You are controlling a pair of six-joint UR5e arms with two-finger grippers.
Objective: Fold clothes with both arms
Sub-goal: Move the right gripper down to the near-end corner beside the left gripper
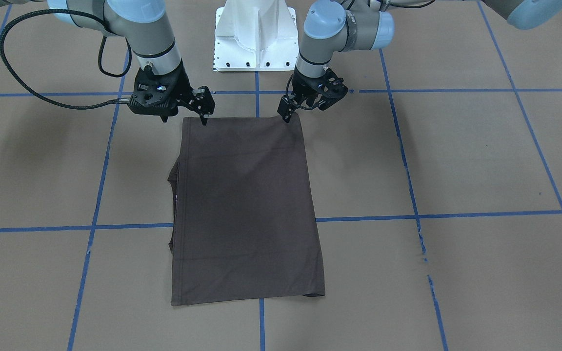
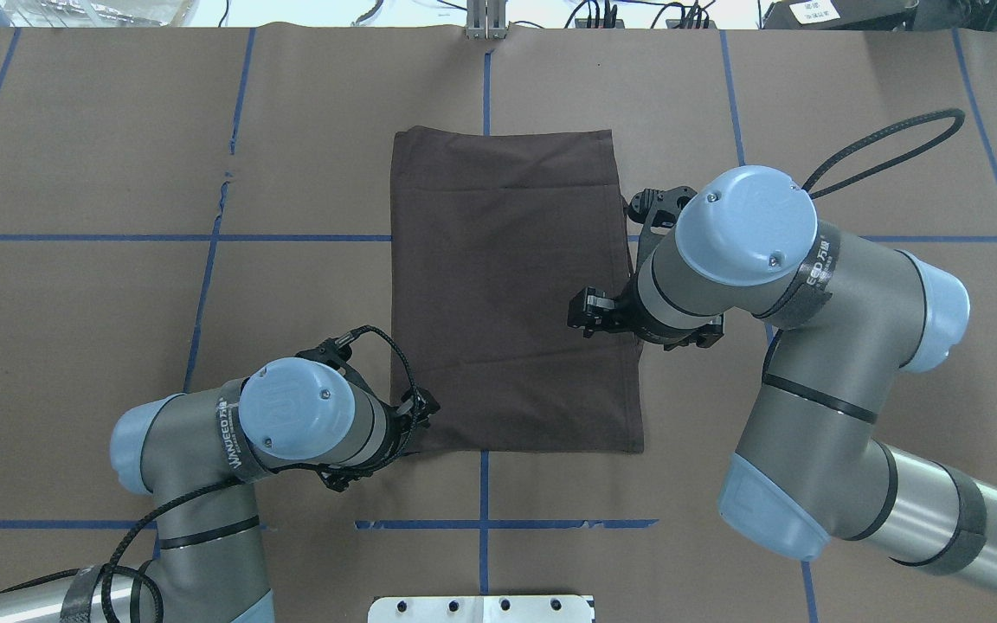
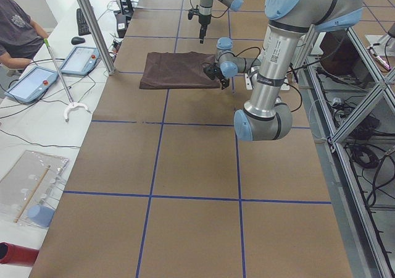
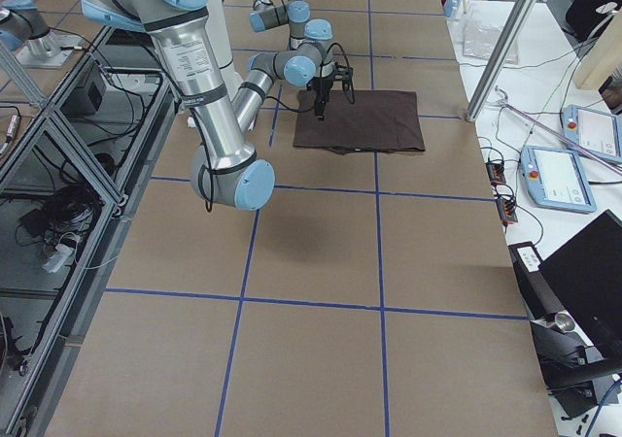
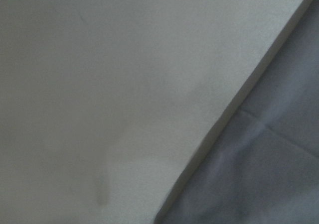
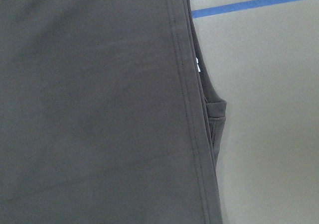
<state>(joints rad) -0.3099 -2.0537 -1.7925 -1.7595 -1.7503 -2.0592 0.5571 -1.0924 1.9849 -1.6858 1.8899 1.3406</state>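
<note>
Left end effector, right end effector at lengthwise T-shirt's robot-side corners.

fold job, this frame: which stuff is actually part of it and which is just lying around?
Part of the job:
- T-shirt
- left gripper and right gripper, both at the shirt's robot-side edge

Lying about, all on the side bench:
- teach pendants
- clear packet
- red cylinder

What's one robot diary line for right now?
shirt: folded, lying flat | left pincer: low at robot-side corner | right pincer: raised over other robot-side corner | grips: both open
</note>
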